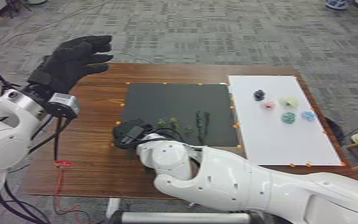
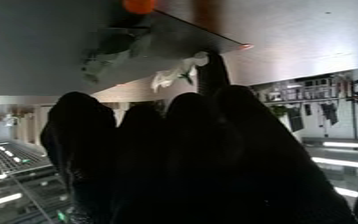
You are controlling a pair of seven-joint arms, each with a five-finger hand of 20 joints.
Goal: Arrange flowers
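Well, the right hand [image 1: 131, 134] sits, fingers closed, at the mat's [image 1: 162, 100] left edge, left hand [image 1: 71, 59] spread near the table's [image 1: 87, 165] edge.

We've got grey patterned carpet [image 1: 193, 30] all around the brown wooden table [image 1: 78, 110], and strip lights [image 2: 339, 163] blazing away in our right wrist view!

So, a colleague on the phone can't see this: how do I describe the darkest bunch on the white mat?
On the brown table, find the white mat on the right. Among the small bunches on it, the dark one lies farthest from the robot. It is near-black; its neighbours are pink, pale yellow, green and blue.
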